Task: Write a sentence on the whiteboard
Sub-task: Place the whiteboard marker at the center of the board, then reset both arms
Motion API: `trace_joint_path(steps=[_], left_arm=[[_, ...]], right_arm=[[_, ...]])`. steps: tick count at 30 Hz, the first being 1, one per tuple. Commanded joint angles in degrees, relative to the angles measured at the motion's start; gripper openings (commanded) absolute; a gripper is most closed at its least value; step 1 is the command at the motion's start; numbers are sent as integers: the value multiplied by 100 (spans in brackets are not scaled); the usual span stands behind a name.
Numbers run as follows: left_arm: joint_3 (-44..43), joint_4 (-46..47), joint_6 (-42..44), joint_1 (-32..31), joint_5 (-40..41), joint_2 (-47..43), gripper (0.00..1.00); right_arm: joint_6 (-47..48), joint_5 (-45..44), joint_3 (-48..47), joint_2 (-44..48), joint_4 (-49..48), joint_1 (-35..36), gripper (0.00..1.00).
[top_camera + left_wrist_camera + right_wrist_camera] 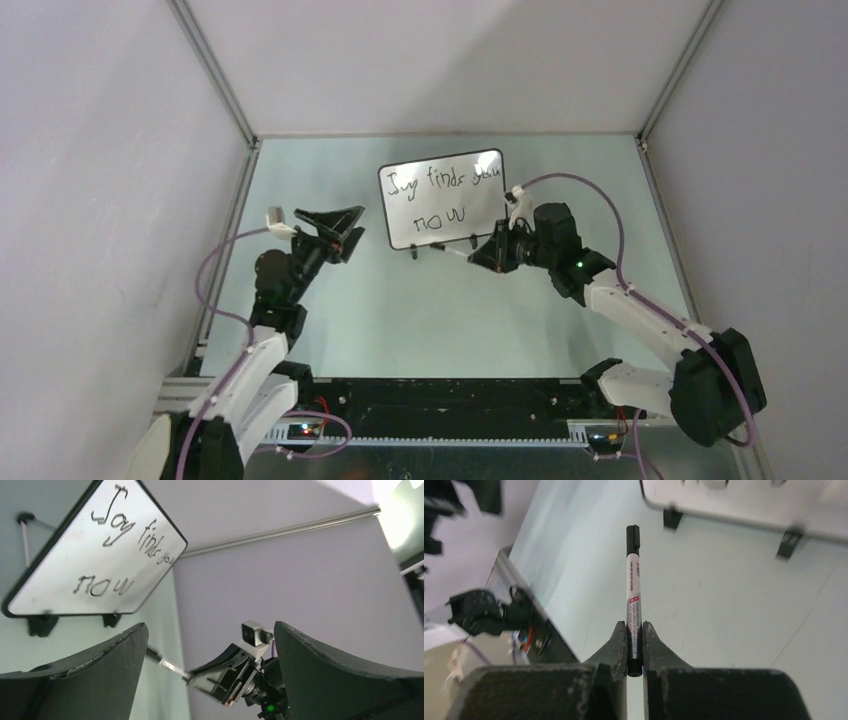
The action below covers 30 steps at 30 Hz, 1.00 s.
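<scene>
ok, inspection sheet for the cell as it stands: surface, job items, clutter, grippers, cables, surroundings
Surface: pale green table, faint scuffs.
Job's things: whiteboard standing on two black feet; sentence reads "Joy finds you now" in two lines.
Clutter: nothing seen.
Grippers: left gripper open, empty, left of the board. Right gripper shut on marker, its black end towards the board's foot.
Cables: purple cable looping off the left arm and the right arm; no snag seen.
Surroundings: plain grey walls, metal frame rails.
</scene>
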State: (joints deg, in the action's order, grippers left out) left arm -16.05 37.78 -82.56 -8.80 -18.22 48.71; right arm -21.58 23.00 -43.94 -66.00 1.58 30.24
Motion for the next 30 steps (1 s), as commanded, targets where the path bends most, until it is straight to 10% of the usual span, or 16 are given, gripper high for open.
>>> trace_joint_path(steps=[1, 10, 17, 30], left_arm=[[-738, -2384, 1926, 61, 547, -695, 99], [-1052, -3201, 3045, 76, 913, -897, 99], [-1059, -3509, 3642, 80, 1406, -1037, 99], [-764, -2804, 5803, 78, 2475, -1843, 100]], right_arm=[[-506, 1681, 257, -483, 18, -244, 2], [-659, 1744, 404, -1450, -380, -469, 7], [-588, 1259, 397, -1300, -197, -647, 97], [655, -1361, 425, 845, 234, -1482, 99]])
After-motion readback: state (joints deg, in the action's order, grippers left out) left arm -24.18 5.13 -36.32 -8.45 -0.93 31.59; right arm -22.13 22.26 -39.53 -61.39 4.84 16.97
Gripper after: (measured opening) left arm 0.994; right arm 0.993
